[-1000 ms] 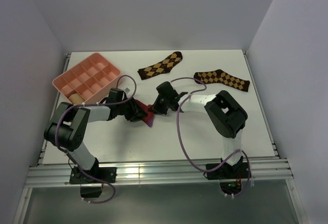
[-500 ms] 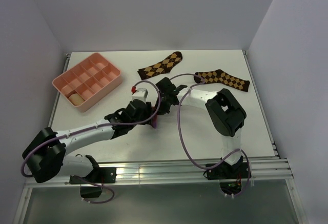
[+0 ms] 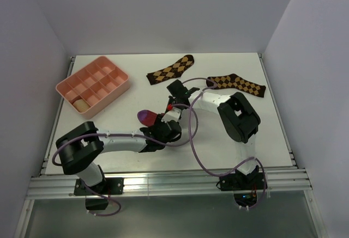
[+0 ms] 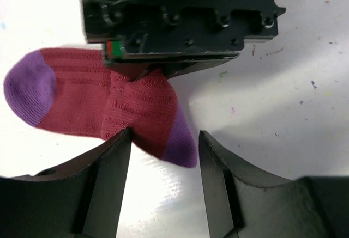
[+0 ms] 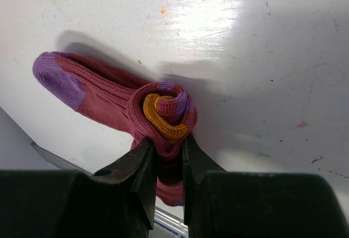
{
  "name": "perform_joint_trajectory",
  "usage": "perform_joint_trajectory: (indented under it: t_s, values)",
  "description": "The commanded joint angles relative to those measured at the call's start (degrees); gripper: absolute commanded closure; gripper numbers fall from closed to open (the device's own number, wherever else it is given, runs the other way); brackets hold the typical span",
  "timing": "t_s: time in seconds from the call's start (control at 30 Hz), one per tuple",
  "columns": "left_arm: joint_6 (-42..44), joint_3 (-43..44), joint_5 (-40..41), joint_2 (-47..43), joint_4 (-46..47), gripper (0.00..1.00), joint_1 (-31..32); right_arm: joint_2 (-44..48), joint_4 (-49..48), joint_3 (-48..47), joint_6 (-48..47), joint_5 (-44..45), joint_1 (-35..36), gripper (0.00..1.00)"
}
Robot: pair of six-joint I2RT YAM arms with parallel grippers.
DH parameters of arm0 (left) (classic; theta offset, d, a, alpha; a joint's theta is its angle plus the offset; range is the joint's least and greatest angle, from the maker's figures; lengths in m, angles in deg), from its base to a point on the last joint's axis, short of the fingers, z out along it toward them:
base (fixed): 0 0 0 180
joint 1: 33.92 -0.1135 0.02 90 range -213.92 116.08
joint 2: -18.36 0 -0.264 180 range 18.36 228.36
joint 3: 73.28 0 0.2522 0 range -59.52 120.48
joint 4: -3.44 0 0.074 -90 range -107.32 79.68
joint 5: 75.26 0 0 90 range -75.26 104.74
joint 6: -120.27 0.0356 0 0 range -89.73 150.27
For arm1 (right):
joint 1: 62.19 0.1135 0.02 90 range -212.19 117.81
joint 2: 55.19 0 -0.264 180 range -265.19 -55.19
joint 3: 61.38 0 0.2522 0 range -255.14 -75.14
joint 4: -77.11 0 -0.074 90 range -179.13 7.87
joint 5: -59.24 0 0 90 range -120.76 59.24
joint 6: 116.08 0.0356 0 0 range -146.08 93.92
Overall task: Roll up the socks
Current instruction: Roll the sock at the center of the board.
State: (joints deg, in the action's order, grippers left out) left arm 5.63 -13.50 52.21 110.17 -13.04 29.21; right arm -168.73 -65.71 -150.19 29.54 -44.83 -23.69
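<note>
The crimson sock (image 5: 109, 99) lies partly rolled on the table, its orange cuff (image 5: 158, 115) coiled in the middle of the roll. My right gripper (image 5: 169, 146) is shut on that roll from above. In the left wrist view the sock (image 4: 131, 104) spreads out with its purple toe (image 4: 27, 85) to the left and its purple heel reaching between my open left gripper (image 4: 164, 138). From above, only the purple toe (image 3: 146, 117) and part of the crimson foot show beside the left gripper (image 3: 163, 122) and right gripper (image 3: 170, 109). A tan roll (image 3: 80, 104) sits in the pink tray's near corner compartment.
The pink compartment tray (image 3: 109, 101) stands at the back left. Two dark brown argyle socks lie flat at the back, one (image 3: 170, 69) in the middle and one (image 3: 236, 84) to the right. Both arms' cables loop over the table centre.
My left arm has turned near the table centre, and its jaws have opened. The right gripper has kept hold of the sock roll, and the purple toe now shows.
</note>
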Motion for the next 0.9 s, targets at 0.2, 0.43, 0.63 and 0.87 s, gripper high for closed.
perform_joint_trajectory:
  t_s: [0.2, 0.43, 0.63, 0.87]
  values:
    - [-1.26, 6.18, 8.75, 11.27, -4.29, 0.43, 1.82, -2.92, 4.27, 0.43, -1.56, 0.0, -0.53, 1.0]
    - [-7.43, 7.07, 11.57, 15.86, -11.25, 0.8, 1.82, -3.01, 2.86, 1.39, -1.21, -2.37, -0.88, 1.0]
    - [-7.17, 6.8, 8.06, 12.44, -11.25, 0.99, 1.64, -1.78, 1.63, 1.22, -2.26, -3.86, -1.32, 1.0]
    - [-6.12, 6.8, -8.62, 5.75, -11.69, 0.99, -1.43, 2.61, -3.89, 2.45, -4.37, -5.97, -2.38, 0.9]
